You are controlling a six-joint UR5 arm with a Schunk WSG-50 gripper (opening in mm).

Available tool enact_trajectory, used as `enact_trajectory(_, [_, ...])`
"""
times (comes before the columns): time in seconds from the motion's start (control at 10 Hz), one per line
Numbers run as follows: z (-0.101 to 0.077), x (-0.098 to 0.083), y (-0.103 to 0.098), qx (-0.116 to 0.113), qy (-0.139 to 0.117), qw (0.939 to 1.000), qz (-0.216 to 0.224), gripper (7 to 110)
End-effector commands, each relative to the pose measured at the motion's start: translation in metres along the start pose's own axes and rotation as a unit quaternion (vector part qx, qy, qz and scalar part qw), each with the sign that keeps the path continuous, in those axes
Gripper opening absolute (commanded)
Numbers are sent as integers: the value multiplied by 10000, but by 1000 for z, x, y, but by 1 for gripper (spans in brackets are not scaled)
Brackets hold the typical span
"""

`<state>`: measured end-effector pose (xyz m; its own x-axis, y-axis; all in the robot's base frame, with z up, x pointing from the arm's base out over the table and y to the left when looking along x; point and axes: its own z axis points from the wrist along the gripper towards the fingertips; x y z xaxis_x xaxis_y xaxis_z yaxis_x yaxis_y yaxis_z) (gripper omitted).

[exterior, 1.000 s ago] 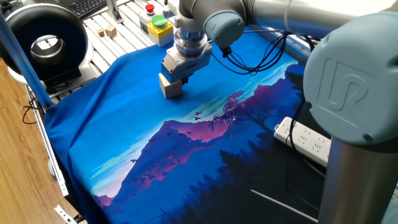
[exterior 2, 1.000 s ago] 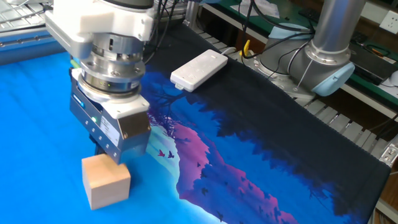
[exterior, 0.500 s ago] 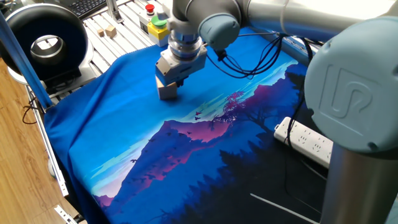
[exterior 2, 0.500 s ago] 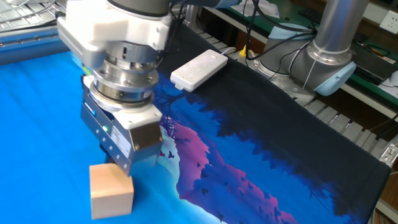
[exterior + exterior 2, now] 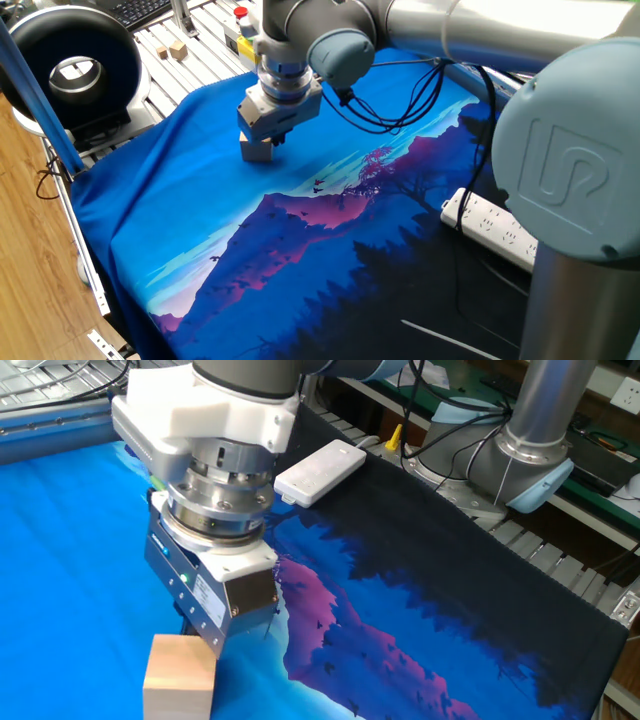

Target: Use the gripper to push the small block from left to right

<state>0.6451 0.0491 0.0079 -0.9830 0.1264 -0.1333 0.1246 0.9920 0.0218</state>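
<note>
Blue mountain-print cloth covers the table; a white power strip lies on its dark end, and two tiny wooden cubes sit off the cloth on the slatted bench. Small block rests on the bright blue area of the cloth. Gripper is down at cloth level and pressed against one side face of the block; in the other fixed view the block sits directly in front of the gripper, toward the near edge. Fingers hidden under the gripper body: cannot tell whether jaws are spread or closed; nothing held between them. Cube, so no long axis. Judgement: any further push goes through that contacted face, block leading, gripper behind.
</note>
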Motion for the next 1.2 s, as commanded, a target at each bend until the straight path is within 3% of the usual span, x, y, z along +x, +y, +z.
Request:
enact_trajectory(0.0, [5, -6, -7, -9, -46, 10000, -65, 7])
enact_trajectory(0.3, [9, -15, -18, 9, -93, 9998, -183, 7])
enact_trajectory(1.1, [-10, -29, -27, 44, -57, 9996, -279, 7])
